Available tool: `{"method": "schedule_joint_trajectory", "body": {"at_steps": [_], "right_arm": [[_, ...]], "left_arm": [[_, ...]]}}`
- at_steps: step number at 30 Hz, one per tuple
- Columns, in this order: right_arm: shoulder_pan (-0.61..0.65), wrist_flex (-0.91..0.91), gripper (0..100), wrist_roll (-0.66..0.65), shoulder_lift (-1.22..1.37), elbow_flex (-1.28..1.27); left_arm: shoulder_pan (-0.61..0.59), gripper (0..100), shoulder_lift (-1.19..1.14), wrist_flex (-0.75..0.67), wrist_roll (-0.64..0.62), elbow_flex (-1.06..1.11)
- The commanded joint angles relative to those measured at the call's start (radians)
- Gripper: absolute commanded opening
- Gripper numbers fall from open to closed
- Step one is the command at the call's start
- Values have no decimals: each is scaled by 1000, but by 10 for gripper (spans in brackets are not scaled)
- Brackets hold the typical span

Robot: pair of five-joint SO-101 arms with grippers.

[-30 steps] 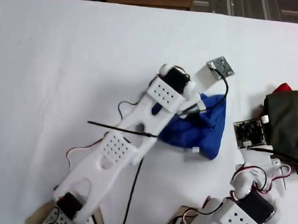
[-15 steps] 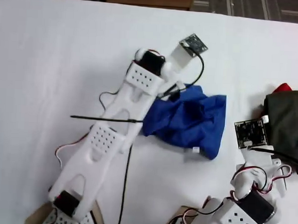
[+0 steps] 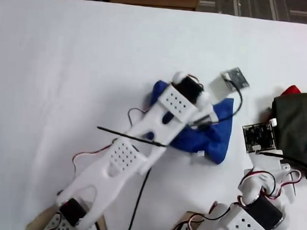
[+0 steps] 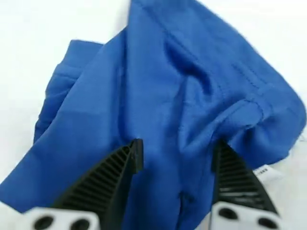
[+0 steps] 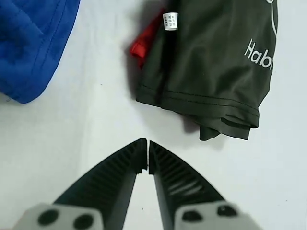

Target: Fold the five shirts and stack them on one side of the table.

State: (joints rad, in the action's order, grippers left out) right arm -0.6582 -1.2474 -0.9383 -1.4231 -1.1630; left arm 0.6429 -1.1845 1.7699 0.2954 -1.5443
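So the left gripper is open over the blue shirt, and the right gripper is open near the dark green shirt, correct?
Not quite. The right gripper is shut, as the right wrist view shows. The left gripper is open over the blue shirt, and the dark green shirt lies near the right one.

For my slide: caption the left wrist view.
Open left gripper poised over the crumpled blue shirt on the white table.

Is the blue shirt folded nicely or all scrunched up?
Scrunched up. The blue shirt lies in a lumpy heap with creases and uneven edges; the left pincer stands open over it.
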Motion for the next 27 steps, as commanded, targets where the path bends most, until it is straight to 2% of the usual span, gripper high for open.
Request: {"method": "schedule_joint_trajectory", "body": {"at_steps": [1, 7, 12, 21, 27], "right_arm": [[-5, 16, 22, 0, 4, 5], [-4, 16, 22, 2, 4, 5], [2, 16, 22, 5, 4, 5], [4, 27, 22, 6, 4, -9], [143, 28, 22, 6, 4, -126]], "left_arm": [[6, 252, 71, 17, -5, -45], [-110, 252, 181, 6, 0, -48], [-244, 252, 115, -55, -3, -45], [-262, 252, -110, -48, 3, -54], [-387, 252, -110, -71, 2, -71]]}}
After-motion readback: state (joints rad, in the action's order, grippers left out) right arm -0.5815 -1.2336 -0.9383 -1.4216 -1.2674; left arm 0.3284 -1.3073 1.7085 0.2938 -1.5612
